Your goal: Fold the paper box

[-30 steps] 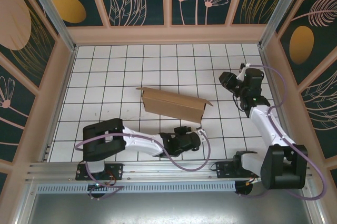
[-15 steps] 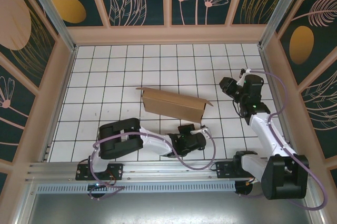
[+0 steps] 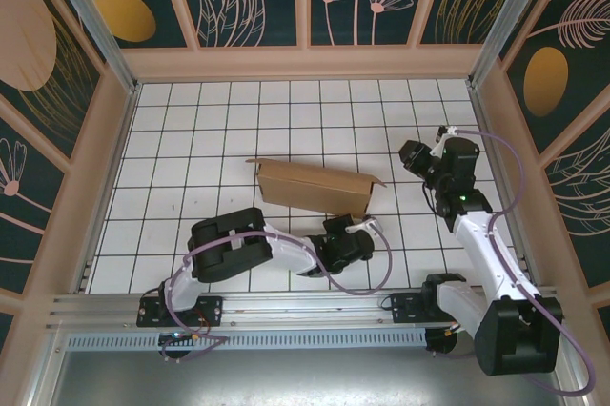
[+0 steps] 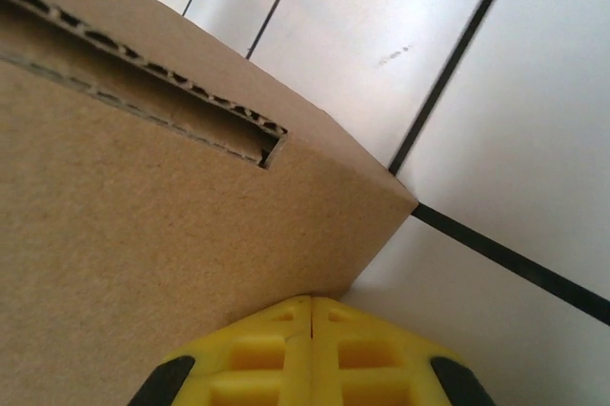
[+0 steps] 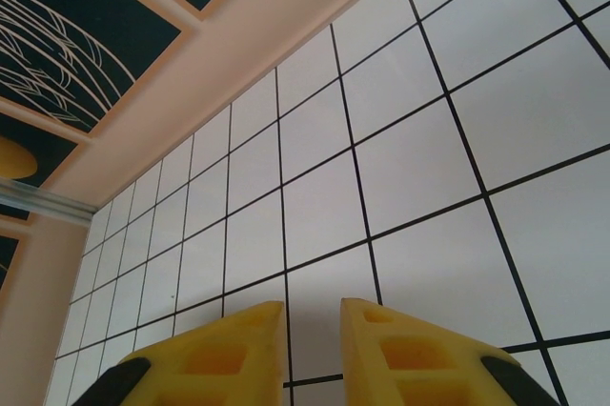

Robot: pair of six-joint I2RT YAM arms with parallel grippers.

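**Item 1. Paper box** [image 3: 315, 189]: plain brown corrugated cardboard piece, die-cut and part-folded into a long shallow trough. It lies slanted near the middle of the white, black-gridded tiled worktop [image 3: 191, 139], with a flap tip jutting at each end. The left wrist view shows a cut slot with its fluted edge exposed.

**Step in hand (judged):** pressing the near wall at the box's right end, to turn the slanted box straight.

**Method, advised:**
- Push low and square to the wall, close to the crease line. A push near the middle would likely slide the box without turning it.
- Go slowly. The cardboard looks light and nothing anchors it, so it may skid across the tiles rather than just turn.
- A brace from the other arm at the left end would give the box something to turn about.

**Item 2. Left arm** [image 3: 286, 252]: lies low over the worktop and reaches rightward from its base. Its yellow left fingers [image 4: 257, 354] are closed together and empty. Their tips appear to touch the box's lower near-right corner.

**Item 3. Right arm** [image 3: 477, 234]: elbow bent, wrist raised to the right of the box and apart from it. Its yellow right fingers [image 5: 229, 339] are slightly parted with nothing between them. They point over bare tiles toward the far wall.
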